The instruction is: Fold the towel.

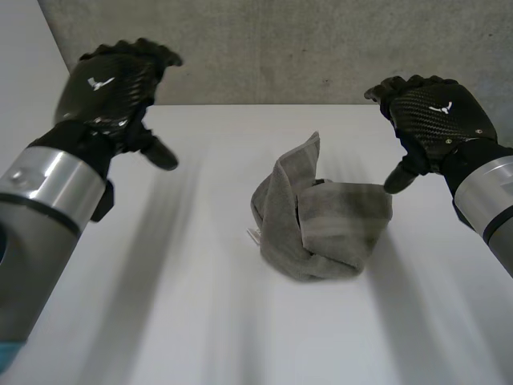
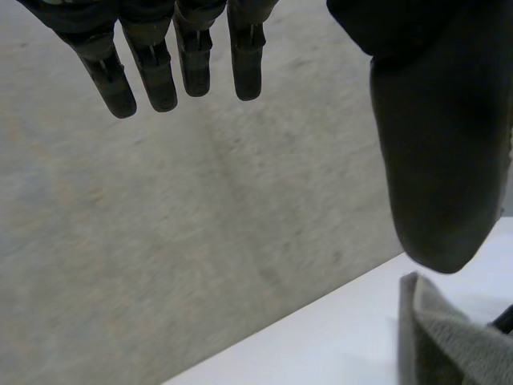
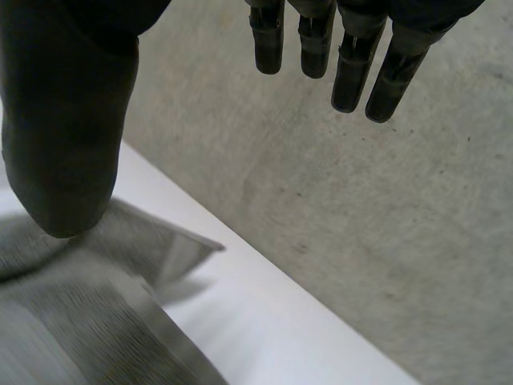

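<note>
Two hands hover: my left hand (image 1: 112, 84) and right hand (image 1: 437, 112), fingers (image 3: 353, 72) spread, holding nothing; towel (image 1: 321, 228) bunched on table (image 1: 160, 305). Fold not started; next I must find corners, flatten.

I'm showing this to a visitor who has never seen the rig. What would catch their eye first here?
A grey towel lies crumpled in a heap near the middle of the white table, one corner sticking up. Two black hands flank it, both open and holding nothing: the left hand well off to one side, the right hand close by the towel's edge.
</note>
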You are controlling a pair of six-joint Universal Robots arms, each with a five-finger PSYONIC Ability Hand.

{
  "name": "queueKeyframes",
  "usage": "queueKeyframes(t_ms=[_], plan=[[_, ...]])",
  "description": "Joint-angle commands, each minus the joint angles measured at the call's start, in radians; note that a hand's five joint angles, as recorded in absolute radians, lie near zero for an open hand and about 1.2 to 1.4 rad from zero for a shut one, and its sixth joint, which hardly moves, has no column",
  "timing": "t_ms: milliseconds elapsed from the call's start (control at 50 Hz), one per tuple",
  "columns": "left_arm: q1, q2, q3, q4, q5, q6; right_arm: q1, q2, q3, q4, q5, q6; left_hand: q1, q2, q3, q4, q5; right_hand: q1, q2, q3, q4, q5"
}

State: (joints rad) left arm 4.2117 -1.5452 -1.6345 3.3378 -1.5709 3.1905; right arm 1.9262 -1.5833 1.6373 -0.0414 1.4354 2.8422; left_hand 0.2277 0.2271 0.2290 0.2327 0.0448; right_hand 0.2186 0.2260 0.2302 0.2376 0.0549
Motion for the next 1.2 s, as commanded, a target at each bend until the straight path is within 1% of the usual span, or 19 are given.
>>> queueKeyframes(t_ms=[20, 60, 160, 340, 440, 540, 600, 680, 720, 760, 780, 800, 820, 920, 1040, 1080, 1100, 1140, 1200], plan=[[-0.001, -0.158, 0.173, -0.006, 0.212, 0.000, 0.004, 0.005, 0.016, -0.005, 0.000, -0.314, -0.049, -0.049, -0.051, -0.054, -0.041, -0.044, -0.051, -0.056, -0.063, -0.055], [-0.013, -0.258, 0.266, -0.017, 0.311, 0.000, 0.011, 0.022, 0.039, -0.026, -0.019, -0.388, -0.049, -0.049, -0.051, -0.054, -0.041, -0.044, -0.051, -0.056, -0.063, -0.055], [-0.016, -0.422, 0.393, -0.024, 0.403, 0.002, 0.011, 0.121, 0.067, -0.066, -0.105, -0.402, -0.049, -0.049, -0.051, -0.054, -0.041, -0.044, -0.051, -0.056, -0.063, -0.055], [-0.039, -0.690, 0.558, -0.043, 0.423, 0.046, 0.013, 0.305, 0.084, -0.109, -0.170, -0.403, -0.011, -0.011, -0.013, -0.016, -0.003, -0.044, -0.051, -0.056, -0.063, -0.055], [-0.061, -0.837, 0.602, -0.052, 0.425, 0.230, 0.011, 0.399, 0.088, -0.218, -0.164, -0.391, -0.008, -0.008, -0.010, -0.013, 0.000, -0.044, -0.051, -0.056, -0.063, -0.055], [-0.067, -0.914, 0.631, -0.055, 0.420, 0.328, 0.011, 0.433, 0.095, -0.264, -0.167, -0.386, 0.009, 0.010, 0.008, 0.004, 0.018, -0.044, -0.051, -0.056, -0.063, -0.055], [-0.073, -0.941, 0.643, -0.057, 0.422, 0.339, 0.013, 0.450, 0.098, -0.291, -0.171, -0.386, 0.059, 0.059, 0.058, 0.054, 0.067, -0.044, -0.051, -0.056, -0.063, -0.055], [-0.084, -0.954, 0.651, -0.063, 0.422, 0.341, 0.013, 0.465, 0.096, -0.304, -0.170, -0.386, 0.208, 0.209, 0.207, 0.203, 0.216, -0.044, -0.051, -0.056, -0.063, -0.055], [-0.087, -0.955, 0.653, -0.070, 0.423, 0.344, 0.013, 0.468, 0.093, -0.304, -0.170, -0.386, 0.315, 0.315, 0.313, 0.310, 0.323, 0.078, 0.070, 0.066, 0.059, 0.067], [-0.090, -0.951, 0.653, -0.077, 0.417, 0.345, 0.011, 0.468, 0.091, -0.304, -0.170, -0.386, 0.671, 0.672, 0.670, 0.666, 0.679, 0.542, 0.535, 0.531, 0.523, 0.531], [-0.090, -0.951, 0.653, -0.077, 0.417, 0.345, 0.011, 0.468, 0.091, -0.304, -0.170, -0.386, 0.673, 0.673, 0.671, 0.668, 0.681, 0.545, 0.537, 0.533, 0.526, 0.534], [-0.091, -0.945, 0.653, -0.077, 0.411, 0.345, 0.011, 0.464, 0.087, -0.299, -0.167, -0.388, 0.798, 0.798, 0.796, 0.793, 0.806, 0.736, 0.729, 0.725, 0.717, 0.726], [-0.093, -0.937, 0.653, -0.077, 0.408, 0.347, 0.008, 0.457, 0.084, -0.296, -0.165, -0.388, 0.843, 0.843, 0.841, 0.838, 0.851, 0.892, 0.885, 0.881, 0.873, 0.882], [-0.093, -0.879, 0.644, -0.081, 0.379, 0.350, 0.001, 0.424, 0.085, -0.282, -0.165, -0.386, 0.858, 0.858, 0.856, 0.853, 0.866, 1.177, 1.170, 1.165, 1.158, 1.166], [-0.081, -0.780, 0.596, -0.121, 0.330, 0.350, -0.001, 0.365, 0.091, -0.203, -0.173, -0.391, 0.890, 0.891, 0.889, 0.885, 0.898, 1.178, 1.170, 1.166, 1.159, 1.167], [-0.075, -0.701, 0.550, -0.167, 0.316, 0.350, -0.004, 0.323, 0.078, -0.082, -0.203, -0.394, 1.001, 1.002, 1.000, 0.996, 1.009, 1.178, 1.170, 1.166, 1.159, 1.167], [-0.075, -0.701, 0.550, -0.167, 0.316, 0.350, -0.004, 0.322, 0.078, -0.081, -0.204, -0.394, 1.002, 1.002, 1.000, 0.997, 1.010, 1.178, 1.170, 1.166, 1.159, 1.167], [-0.072, -0.630, 0.500, -0.233, 0.316, 0.351, -0.024, 0.293, 0.046, 0.091, -0.263, -0.402, 1.037, 1.037, 1.035, 1.032, 1.045, 1.178, 1.170, 1.166, 1.159, 1.167], [-0.070, -0.607, 0.476, -0.273, 0.318, 0.356, -0.036, 0.290, 0.027, 0.184, -0.297, -0.403, 1.046, 1.046, 1.044, 1.041, 1.054, 1.178, 1.170, 1.166, 1.159, 1.167]])
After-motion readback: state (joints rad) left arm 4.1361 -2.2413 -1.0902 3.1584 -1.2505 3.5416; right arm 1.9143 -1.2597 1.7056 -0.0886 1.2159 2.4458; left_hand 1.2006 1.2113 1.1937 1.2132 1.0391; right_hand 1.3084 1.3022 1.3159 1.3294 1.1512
